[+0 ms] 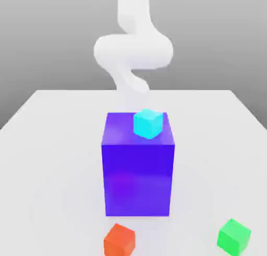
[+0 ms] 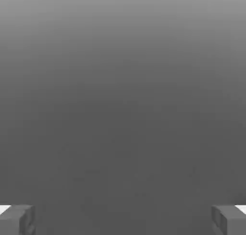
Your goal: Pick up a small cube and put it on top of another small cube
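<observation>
small green cube (image 1: pixel 234 237) sat on the table (image 1: pixel 52 145), near corner on the exterior view's right, well apart from the arm (image 1: pixel 133 48) behind the big blue-purple block (image 1: pixel 138 171). cyan cube (image 1: pixel 148 124) rested on the block's top. orange-red cube (image 1: pixel 120 240) lay in front of the block. gripper (image 2: pixel 123 219) fingers (image 2: pixel 17 219) spread wide, holding nothing.

No readable text anywhere.
No labels, brands, nos. or signs on any surface; all faces plain, nothing legible in either view.
</observation>
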